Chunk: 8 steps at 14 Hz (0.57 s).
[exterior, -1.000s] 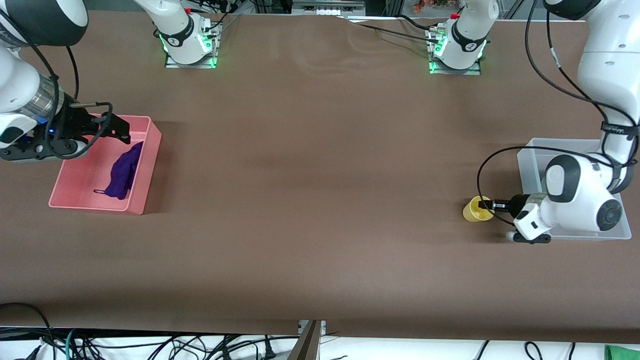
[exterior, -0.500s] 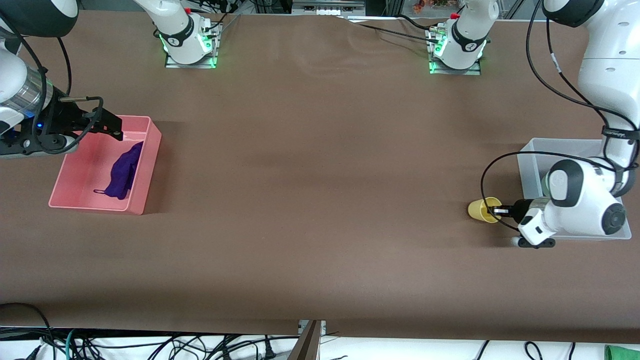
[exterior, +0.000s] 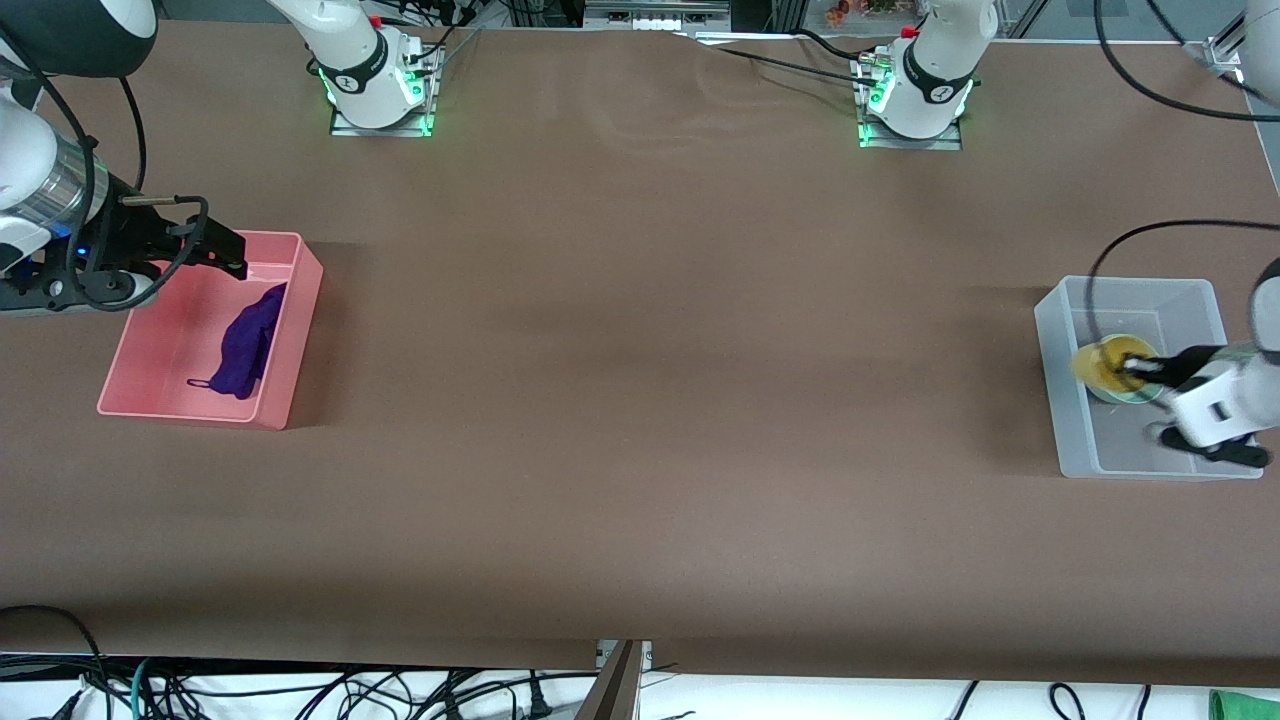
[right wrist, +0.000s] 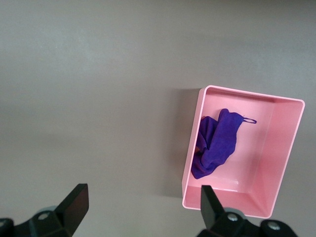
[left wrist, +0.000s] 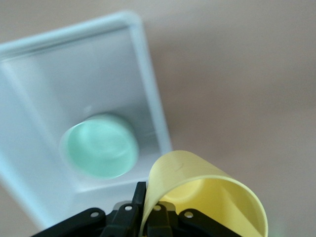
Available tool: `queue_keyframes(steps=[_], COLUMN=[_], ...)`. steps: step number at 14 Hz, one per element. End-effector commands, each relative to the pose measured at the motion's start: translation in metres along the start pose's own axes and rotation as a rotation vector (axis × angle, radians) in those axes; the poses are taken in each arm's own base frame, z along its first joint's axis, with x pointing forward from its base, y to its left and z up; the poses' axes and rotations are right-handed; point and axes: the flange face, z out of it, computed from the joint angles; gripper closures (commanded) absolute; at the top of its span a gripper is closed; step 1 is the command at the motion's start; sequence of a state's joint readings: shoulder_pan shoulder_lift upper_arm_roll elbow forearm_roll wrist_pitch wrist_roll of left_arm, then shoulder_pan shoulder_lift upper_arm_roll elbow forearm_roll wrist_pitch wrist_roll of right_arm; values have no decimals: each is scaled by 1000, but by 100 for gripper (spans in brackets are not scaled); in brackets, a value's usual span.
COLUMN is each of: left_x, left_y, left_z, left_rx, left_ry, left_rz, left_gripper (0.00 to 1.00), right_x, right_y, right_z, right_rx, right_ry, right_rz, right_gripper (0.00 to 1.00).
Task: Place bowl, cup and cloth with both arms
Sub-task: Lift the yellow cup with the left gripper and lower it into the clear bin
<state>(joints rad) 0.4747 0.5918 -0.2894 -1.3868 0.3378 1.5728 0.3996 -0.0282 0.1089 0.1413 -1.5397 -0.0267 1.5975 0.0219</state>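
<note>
since a second ago the left gripper (exterior: 1137, 368) has lifted the cup (exterior: 1098, 365) off the table and carried it over the clear bin (exterior: 1055, 400), pinching its rim right above the bowl (left wrist: 98, 146) in that bin. farther off, the right gripper (exterior: 236, 265) hangs wide open over the pink bin (exterior: 290, 395), where the cloth (exterior: 245, 345) lies.

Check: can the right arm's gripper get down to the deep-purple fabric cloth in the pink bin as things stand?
Probably yes. The right gripper is open and empty over the pink plastic bin, and the deep-purple fabric cloth lies uncovered inside against one wall. That wall may crowd one finger.
</note>
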Motion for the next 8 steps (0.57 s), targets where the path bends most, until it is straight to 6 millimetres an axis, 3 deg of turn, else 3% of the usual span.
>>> queue_keyframes(steps=[1,3,5,6,8], left_x=[-15,-22,-29,-32,-31], left_y=[-34,-58,-67,-71,-71], left_z=[63,114,145,152,147], left_rx=[49,56,56,48,53], left_ry=[-28,68,123,121,128], left_rz=[127,159,181,180,179], left_gripper=[100,100,100,100,100], right_x=[5,4,5,6,7], right_y=[3,3,3,4,3], right_z=[-9,-9,-9,-9,-13], right_rx=[-9,-10,-8,-7,-7], right_ry=[3,-3,-1,0,7], right_rz=[11,9,11,11,10], right_gripper=[0,0,0,0,0])
